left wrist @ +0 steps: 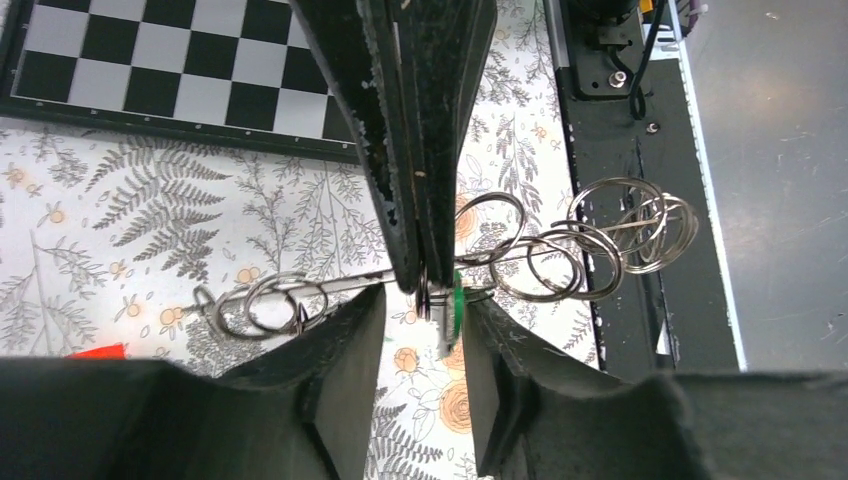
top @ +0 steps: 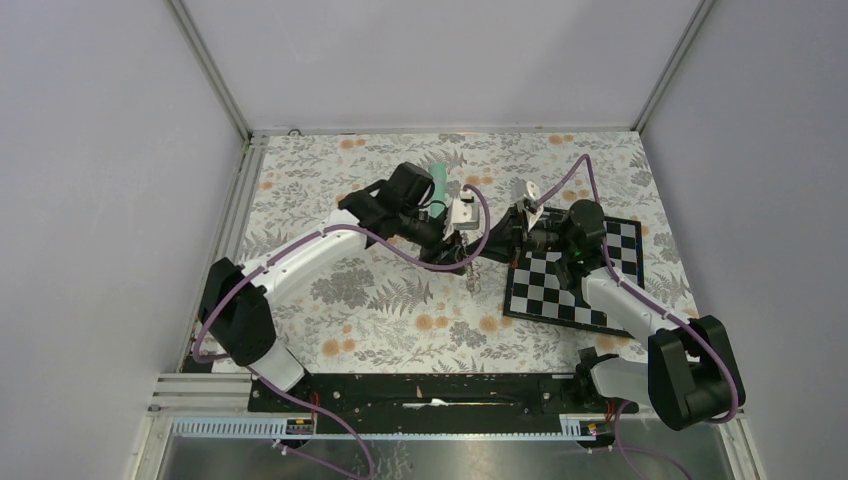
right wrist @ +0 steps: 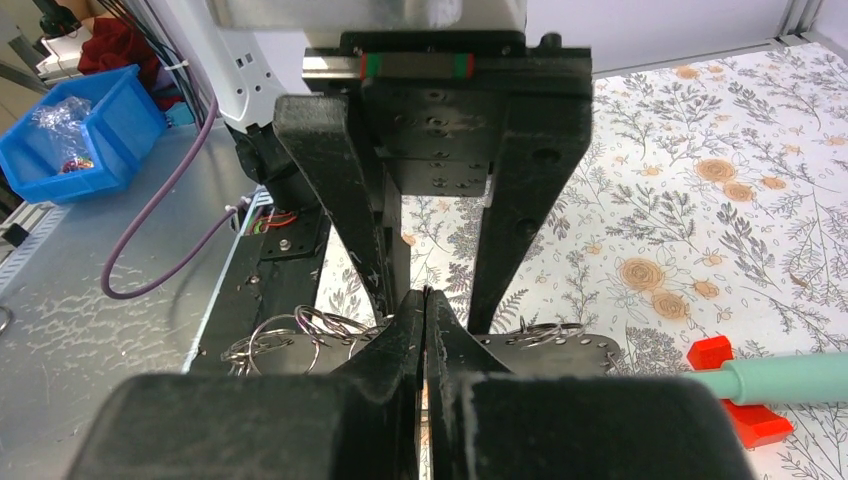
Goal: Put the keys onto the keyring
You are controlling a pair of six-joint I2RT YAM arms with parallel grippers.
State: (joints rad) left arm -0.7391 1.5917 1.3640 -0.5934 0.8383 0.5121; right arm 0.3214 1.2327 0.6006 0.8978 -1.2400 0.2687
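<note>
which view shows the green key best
Left wrist view: the green key shows edge-on, below the shut right pincer. The top view is too far to make it out; the right wrist view shows metal rings, no green.

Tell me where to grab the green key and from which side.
Pinch the green key on the flat faces of its plastic head, coming from the left gripper's side, whose open jaws straddle it. It sits edge-on between them, and the shut right gripper blocks the far side at the rings.

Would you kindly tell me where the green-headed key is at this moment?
The green-headed key shows mid-frame in the left wrist view, in the gap of the open left gripper, close by the tips of the shut right gripper, beside wire rings.
</note>
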